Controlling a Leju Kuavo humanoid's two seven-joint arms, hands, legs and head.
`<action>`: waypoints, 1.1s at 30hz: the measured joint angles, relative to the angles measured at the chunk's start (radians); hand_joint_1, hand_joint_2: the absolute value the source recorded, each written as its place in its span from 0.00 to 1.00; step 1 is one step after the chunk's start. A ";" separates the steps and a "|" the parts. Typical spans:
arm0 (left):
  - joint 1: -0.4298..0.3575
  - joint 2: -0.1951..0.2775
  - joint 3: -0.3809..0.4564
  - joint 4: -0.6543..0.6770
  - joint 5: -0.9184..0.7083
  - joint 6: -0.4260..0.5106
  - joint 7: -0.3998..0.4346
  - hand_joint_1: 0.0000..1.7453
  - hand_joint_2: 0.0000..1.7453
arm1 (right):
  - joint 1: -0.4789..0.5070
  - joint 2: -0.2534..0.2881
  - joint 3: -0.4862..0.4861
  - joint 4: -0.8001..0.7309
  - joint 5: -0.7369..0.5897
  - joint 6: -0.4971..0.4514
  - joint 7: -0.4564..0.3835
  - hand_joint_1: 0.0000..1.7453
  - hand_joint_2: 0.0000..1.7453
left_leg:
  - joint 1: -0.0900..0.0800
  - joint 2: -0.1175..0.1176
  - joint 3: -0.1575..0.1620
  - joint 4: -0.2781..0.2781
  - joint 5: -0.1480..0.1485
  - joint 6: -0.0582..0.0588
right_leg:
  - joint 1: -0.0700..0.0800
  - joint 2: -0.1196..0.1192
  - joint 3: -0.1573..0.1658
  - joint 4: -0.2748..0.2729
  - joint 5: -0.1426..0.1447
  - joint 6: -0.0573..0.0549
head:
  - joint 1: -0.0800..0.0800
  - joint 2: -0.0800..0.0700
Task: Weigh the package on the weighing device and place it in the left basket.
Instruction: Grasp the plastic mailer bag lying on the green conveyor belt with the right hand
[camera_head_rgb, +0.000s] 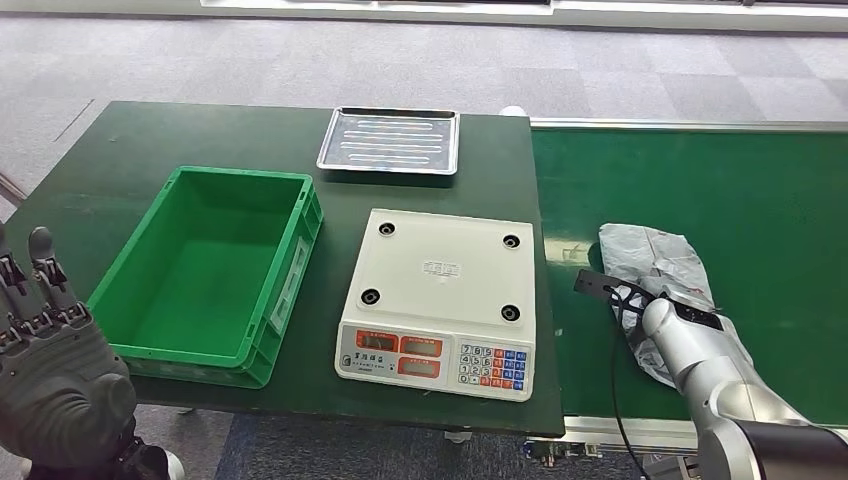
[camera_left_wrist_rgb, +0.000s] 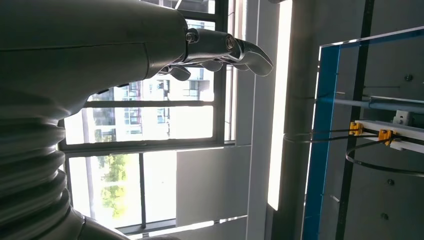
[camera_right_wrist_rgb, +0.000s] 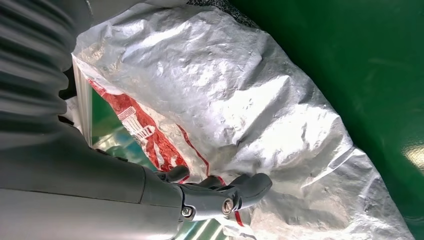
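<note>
Head view, package (camera_head_rgb: 650, 255) beside belt edge (camera_head_rgb: 537, 250)

Table (camera_head_rgb: 120, 160): dark green top. Belt (camera_head_rgb: 720, 200): brighter green, silver edge rail. Basket (camera_head_rgb: 205, 270): bright green, pale label on side wall. Scale (camera_head_rgb: 440, 300): off-white platform, dark round spots at corners; front panel with red display frames, keypad (camera_head_rgb: 494, 365) of white, blue and red keys. Tray (camera_head_rgb: 390, 140): shiny silver, ribbed pattern. Package (camera_right_wrist_rgb: 240, 100): crinkled silver-grey film, red print and lines. Left hand (camera_head_rgb: 55, 370): dark grey. Right arm (camera_head_rgb: 715, 370): silver. Floor: grey carpet squares.
</note>
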 joint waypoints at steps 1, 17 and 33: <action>0.000 0.000 0.000 0.000 0.000 0.000 0.000 0.00 1.00 | 0.000 0.000 0.000 0.000 -0.001 0.002 -0.008 0.00 1.00 | 0.000 0.000 0.000 0.000 0.000 0.000 | 0.000 0.000 0.000 0.000 0.000 0.000 | 0.000 0.000; -0.014 0.006 0.000 0.008 0.030 -0.014 0.000 0.00 1.00 | 0.085 -0.031 0.068 -0.057 -0.100 0.071 -0.300 1.00 1.00 | 0.000 0.000 0.001 0.000 -0.001 0.000 | 0.000 0.000 0.000 0.000 0.000 0.000 | 0.000 0.000; -0.012 0.007 0.020 0.009 0.040 -0.012 0.000 0.00 1.00 | 0.089 -0.053 0.106 -0.078 -0.154 0.083 -0.358 1.00 1.00 | 0.000 0.000 0.000 0.000 0.000 0.000 | 0.000 0.000 0.000 0.000 0.000 0.000 | 0.000 0.000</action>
